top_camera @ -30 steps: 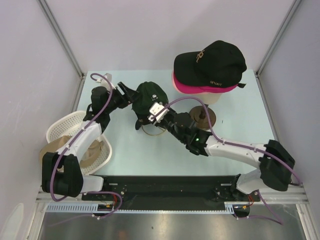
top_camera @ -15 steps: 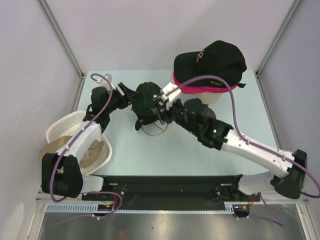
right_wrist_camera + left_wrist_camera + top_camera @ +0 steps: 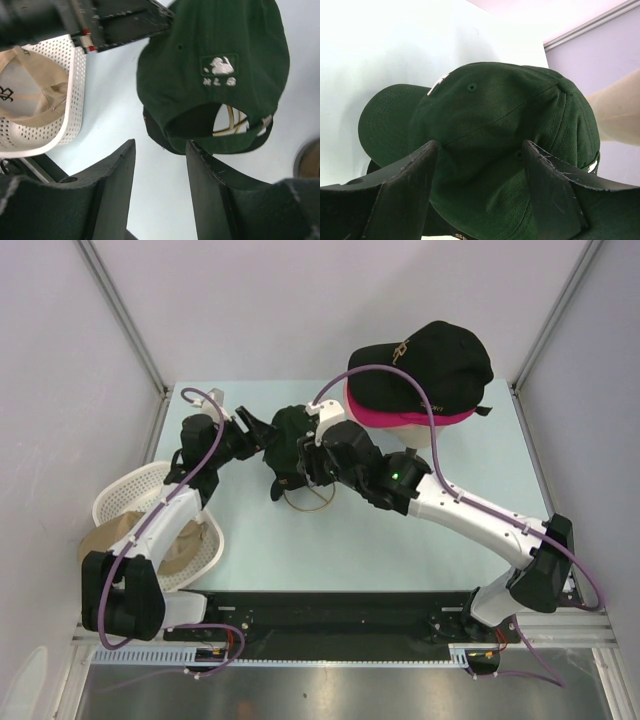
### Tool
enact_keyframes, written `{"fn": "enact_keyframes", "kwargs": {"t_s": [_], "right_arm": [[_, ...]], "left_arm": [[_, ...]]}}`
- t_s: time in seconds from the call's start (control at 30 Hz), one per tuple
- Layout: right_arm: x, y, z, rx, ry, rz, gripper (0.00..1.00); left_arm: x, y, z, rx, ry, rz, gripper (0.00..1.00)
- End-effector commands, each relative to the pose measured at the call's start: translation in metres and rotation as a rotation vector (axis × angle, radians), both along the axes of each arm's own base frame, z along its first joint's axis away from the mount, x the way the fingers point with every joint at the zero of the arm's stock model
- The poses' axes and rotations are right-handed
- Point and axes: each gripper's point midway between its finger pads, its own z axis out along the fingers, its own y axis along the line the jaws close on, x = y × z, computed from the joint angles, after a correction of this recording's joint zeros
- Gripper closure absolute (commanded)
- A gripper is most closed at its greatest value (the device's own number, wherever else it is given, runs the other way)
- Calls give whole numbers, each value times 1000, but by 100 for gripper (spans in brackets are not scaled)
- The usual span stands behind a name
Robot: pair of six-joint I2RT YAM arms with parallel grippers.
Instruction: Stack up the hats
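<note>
Stage shown: pickup of the dark green cap [image 3: 293, 438], which sits mid-table, its brim toward the back and its strap opening toward my right arm, with a gold wire ring [image 3: 231, 121] showing through that opening. 2 caps are already stacked at the back right, the black cap [image 3: 425, 360] on top of the magenta cap [image 3: 400, 418]; the tan cap [image 3: 27, 92] lies in the white mesh basket [image 3: 125, 495] at the near left. My left gripper [image 3: 480, 147] is spread wide at the side of the green crown, and the fabric shows in the gap between its fingers, but they do not clasp it. My right gripper [image 3: 160, 145] hangs above the cap's rear edge with its fingers parted to a moderate gap; nothing lies between them and they touch nothing. The next move, as I judge it, calls for the right fingers to drop onto the rear band and close, then for a lift clear of the ring and a carry to the black cap, brims aligned. Risk: the soft crown may fold or slip against such open fingers.
</note>
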Motion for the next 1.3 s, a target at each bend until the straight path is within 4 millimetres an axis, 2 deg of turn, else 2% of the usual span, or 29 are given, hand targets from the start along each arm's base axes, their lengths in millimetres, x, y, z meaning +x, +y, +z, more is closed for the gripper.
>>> {"fn": "enact_keyframes", "kwargs": {"t_s": [0.0, 0.13, 0.43, 0.63, 0.77, 0.9, 1.0, 1.13, 1.27], "right_arm": [[11, -11, 10, 75, 60, -130, 51], [21, -16, -2, 68, 71, -201, 52], [28, -30, -39, 16, 90, -262, 55], [25, -38, -55, -16, 108, -277, 60], [23, -45, -70, -49, 120, -286, 61], [23, -47, -77, -58, 120, -286, 61], [19, -43, -69, -39, 117, -249, 58], [2, -43, -52, -14, 115, -210, 52], [-8, -43, -19, 69, 78, -195, 47]], "left_arm": [[-2, -4, 31, 8, -83, -19, 27], [-5, -3, 30, 14, -77, -20, 27], [-12, -3, 30, 17, -73, -27, 26], [-19, 1, 15, 20, -33, -9, 26], [-27, 7, -2, 34, 21, 19, 26], [-35, 8, -7, 26, 17, 18, 26], [-39, 6, 0, 15, -13, 7, 25], [-39, 3, 7, 8, -35, -12, 24], [-40, 2, 19, -3, -65, -17, 24]]}}
